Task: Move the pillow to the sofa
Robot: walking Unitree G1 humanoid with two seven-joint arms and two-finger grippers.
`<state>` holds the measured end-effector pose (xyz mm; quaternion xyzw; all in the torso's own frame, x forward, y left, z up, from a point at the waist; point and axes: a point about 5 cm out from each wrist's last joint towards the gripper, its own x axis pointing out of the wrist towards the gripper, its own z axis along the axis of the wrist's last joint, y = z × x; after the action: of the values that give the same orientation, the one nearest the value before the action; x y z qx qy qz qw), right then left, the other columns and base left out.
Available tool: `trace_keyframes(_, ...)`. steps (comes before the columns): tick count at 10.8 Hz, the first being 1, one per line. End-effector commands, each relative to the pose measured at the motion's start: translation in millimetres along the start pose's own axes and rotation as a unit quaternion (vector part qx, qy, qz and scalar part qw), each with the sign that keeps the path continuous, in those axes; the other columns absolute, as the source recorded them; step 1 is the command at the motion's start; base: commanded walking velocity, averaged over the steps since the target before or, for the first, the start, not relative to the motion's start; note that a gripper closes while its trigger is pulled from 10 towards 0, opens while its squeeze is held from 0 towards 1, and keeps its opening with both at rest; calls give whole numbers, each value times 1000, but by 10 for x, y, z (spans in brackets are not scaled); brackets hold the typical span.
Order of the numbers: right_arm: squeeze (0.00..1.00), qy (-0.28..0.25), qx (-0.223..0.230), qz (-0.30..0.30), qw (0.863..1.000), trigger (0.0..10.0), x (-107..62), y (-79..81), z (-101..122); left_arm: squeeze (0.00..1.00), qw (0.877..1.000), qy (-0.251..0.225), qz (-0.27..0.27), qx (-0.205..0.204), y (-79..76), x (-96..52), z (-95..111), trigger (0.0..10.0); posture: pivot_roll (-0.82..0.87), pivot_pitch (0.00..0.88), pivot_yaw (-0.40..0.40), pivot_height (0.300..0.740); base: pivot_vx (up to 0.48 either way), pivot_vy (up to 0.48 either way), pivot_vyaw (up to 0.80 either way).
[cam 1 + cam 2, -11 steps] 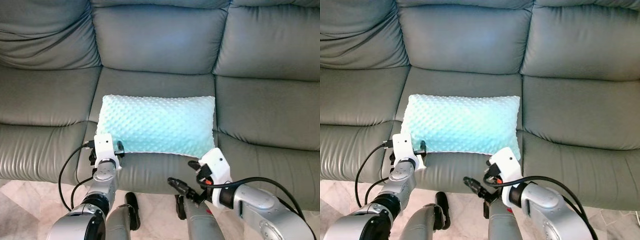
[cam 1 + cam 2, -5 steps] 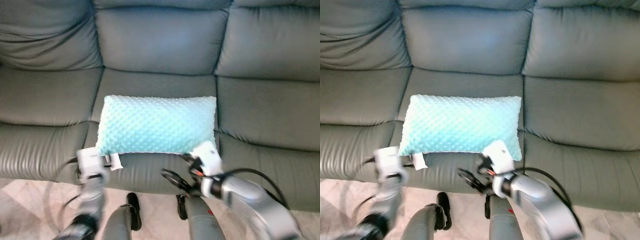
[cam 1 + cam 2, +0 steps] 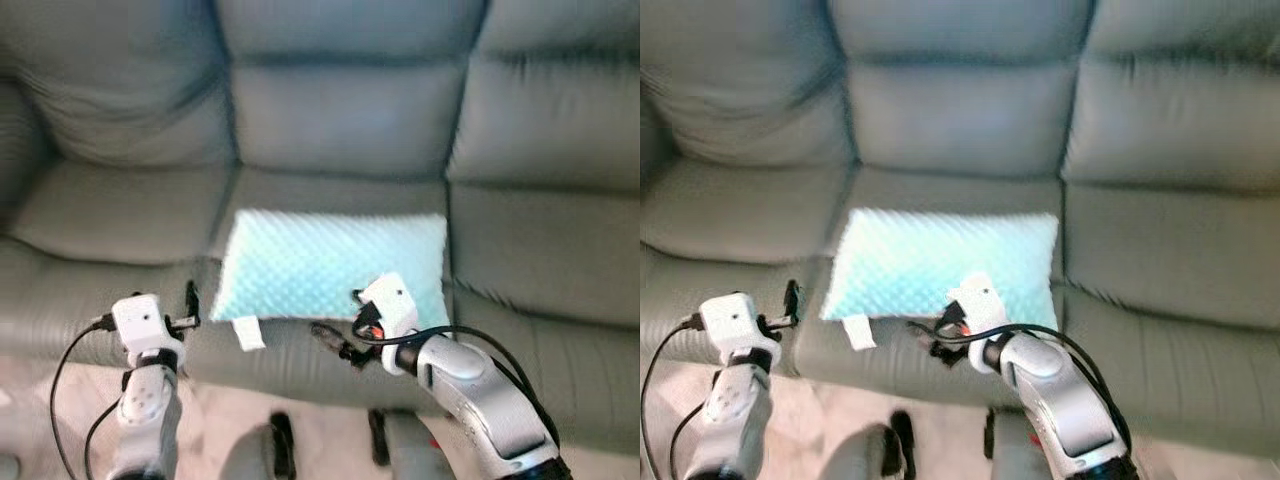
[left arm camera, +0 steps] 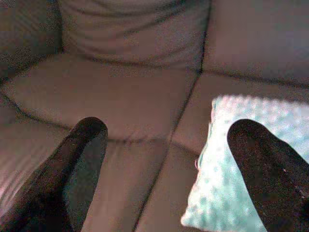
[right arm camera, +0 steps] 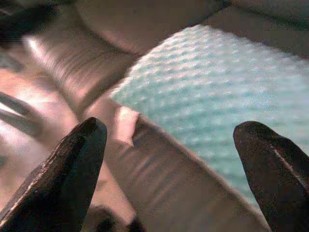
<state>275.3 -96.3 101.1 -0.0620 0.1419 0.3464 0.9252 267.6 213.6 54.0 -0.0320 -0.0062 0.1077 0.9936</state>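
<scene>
We see the pillow [image 3: 335, 265] lying flat on the middle seat of the sofa [image 3: 350, 120], white tag [image 3: 248, 332] over the front edge. Left gripper [image 4: 164, 169] and right gripper [image 5: 166, 166] both spread wide, empty, just in front of the pillow, not touching it.

Pillow [image 3: 335, 265]: pale aqua, dotted texture, white tag [image 3: 247, 333]. Sofa [image 3: 350, 110]: grey-green, plain, though blur may hide detail.

Both silver arms raised forward, left tool [image 4: 164, 169] and right tool [image 5: 169, 164] empty (fingers spread wide).
</scene>
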Motion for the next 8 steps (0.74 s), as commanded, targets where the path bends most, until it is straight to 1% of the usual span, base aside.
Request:
trace_keyframes(1,0,13,1,-37,999,10000,-33,-81,-109,0,1000,10,-2,2,47,-85,-27,10000,-204,126,123,740,0,0,0)
trace_keyframes(2,0,20,-4,-69,997,10000,-58,-171,-170,0,1000,6,-7,3,50,-135,3,10000,-204,121,124,740,0,0,0)
trace_keyframes(3,0,26,-11,-156,987,10000,-164,-392,-350,0,1000,6,-15,9,121,-302,32,10000,-191,68,130,740,0,0,0)
trace_keyframes(4,0,1,-12,-205,979,10000,-160,-507,-381,0,1000,10,9,18,248,-416,50,10000,-179,26,132,740,0,0,0)
trace_keyframes(5,0,-28,-19,-206,978,10000,-7,-521,-265,0,998,18,59,13,344,-442,64,10000,-169,0,125,740,0,0,0)
trace_keyframes(6,0,-36,-21,-203,978,10000,54,-526,-200,0,997,14,70,14,364,-432,66,10000,-166,0,118,740,0,0,0)
trace_keyframes(7,0,-69,-28,-204,976,10000,149,-563,-47,0,994,10,106,5,435,-417,73,10000,-158,0,95,740,0,0,0)
trace_keyframes(8,0,-84,-32,-199,976,10000,188,-563,19,0,993,3,120,7,473,-404,85,10000,-156,0,85,740,0,0,0)
